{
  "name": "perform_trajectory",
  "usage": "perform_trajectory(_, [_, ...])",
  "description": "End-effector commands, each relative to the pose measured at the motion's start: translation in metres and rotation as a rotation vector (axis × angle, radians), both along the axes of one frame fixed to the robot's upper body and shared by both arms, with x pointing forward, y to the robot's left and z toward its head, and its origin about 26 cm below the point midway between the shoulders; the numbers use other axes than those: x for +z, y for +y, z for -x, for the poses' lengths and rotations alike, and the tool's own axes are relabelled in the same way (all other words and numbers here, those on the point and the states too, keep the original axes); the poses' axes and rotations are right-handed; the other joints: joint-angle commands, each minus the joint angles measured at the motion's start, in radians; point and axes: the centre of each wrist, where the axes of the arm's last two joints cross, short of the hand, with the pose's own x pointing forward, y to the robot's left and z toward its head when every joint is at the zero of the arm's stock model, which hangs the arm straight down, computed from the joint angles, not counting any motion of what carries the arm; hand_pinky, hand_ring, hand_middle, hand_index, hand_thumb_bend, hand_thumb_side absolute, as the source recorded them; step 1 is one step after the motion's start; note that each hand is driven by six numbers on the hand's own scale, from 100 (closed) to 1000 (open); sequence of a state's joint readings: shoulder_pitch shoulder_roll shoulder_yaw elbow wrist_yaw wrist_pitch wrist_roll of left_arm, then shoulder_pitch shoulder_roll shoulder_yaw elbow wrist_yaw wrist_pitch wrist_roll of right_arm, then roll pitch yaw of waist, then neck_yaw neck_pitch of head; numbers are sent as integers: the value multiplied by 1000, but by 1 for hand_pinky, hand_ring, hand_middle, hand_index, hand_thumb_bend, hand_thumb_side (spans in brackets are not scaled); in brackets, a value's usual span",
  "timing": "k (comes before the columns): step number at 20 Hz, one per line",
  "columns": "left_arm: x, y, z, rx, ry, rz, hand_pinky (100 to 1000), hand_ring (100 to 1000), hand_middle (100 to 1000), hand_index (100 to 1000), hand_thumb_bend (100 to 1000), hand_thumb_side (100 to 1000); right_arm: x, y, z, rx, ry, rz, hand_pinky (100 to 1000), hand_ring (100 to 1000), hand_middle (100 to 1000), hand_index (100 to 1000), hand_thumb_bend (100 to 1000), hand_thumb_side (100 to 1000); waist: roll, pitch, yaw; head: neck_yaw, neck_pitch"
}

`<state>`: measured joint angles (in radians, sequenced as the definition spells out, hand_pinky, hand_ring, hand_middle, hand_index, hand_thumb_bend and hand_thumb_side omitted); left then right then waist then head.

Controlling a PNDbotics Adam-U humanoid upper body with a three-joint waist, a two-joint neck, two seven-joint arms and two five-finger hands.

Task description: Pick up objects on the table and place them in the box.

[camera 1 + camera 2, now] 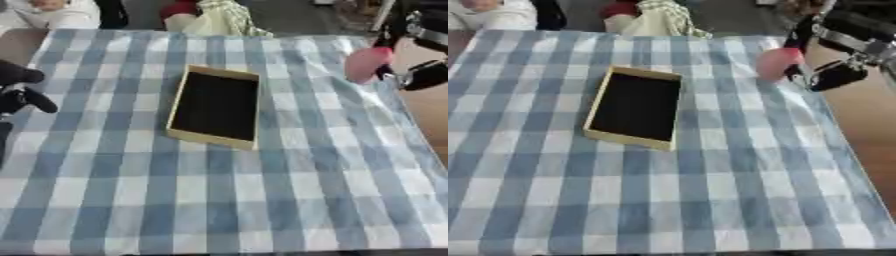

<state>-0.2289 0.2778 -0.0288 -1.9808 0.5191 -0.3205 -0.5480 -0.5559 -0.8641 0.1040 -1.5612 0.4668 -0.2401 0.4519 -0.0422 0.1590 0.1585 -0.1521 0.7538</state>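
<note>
Left eye view: A table covered with a blue-and-white checked cloth [262, 200] fills most of the frame. A shallow box [216, 106] with pale yellow walls and a dark inner floor lies slightly above and left of the frame's middle, its long axis running from about 12 o'clock to 6 o'clock with a slight tilt. Nothing shows inside the box. The right hand [411, 75] enters at about 2 o'clock from the box, near the cloth's right edge. Its fingers are clamped on a pink rounded object [366, 63], which is held above the cloth, well apart from the box. The left hand [22, 87] shows at the frame's left edge, at about 9 o'clock from the box, with dark fingers curled and nothing between them. At the table's far edge, at about 12 o'clock, lies a pale yellow-green bundle of fabric [219, 20].

Right eye view: The same layout appears shifted to the left. The box sits left of centre. The right hand, with its silver wrist joint, holds the pink rounded object at about 2 o'clock from the box, over the cloth's right border. The left hand is outside this frame.
</note>
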Motion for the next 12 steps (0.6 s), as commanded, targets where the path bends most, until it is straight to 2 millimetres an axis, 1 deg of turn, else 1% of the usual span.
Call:
perform_trajectory(1, [8, -3, 1, -19, -24, 6, 614, 789, 718, 755, 100, 596, 12, 20, -17, 31, -30, 30, 829, 571, 528, 637, 100, 100, 2, -19, 4, -11, 1])
perform_trajectory(4, [8, -4, 1, -24, -23, 14, 614, 789, 718, 755, 100, 596, 19, 48, -37, 69, -63, 39, 839, 577, 533, 643, 100, 100, 5, -22, 11, -24, 1])
perform_trajectory(6, [8, -5, 1, -28, -23, 18, 614, 789, 718, 755, 100, 596, 20, 63, -49, 81, -75, 51, 843, 584, 535, 645, 100, 100, 6, -23, 15, -32, 0])
perform_trajectory(9, [9, -6, 1, -34, -25, 29, 615, 789, 718, 756, 100, 597, 13, 84, -67, 91, -67, 84, 854, 606, 542, 650, 100, 100, 8, -24, 22, -45, 0])
perform_trajectory(12, [11, -7, 0, -34, -30, 48, 615, 789, 718, 756, 100, 598, -1, 101, -82, 95, -54, 123, 860, 622, 549, 656, 100, 100, 12, -24, 31, -54, 2])
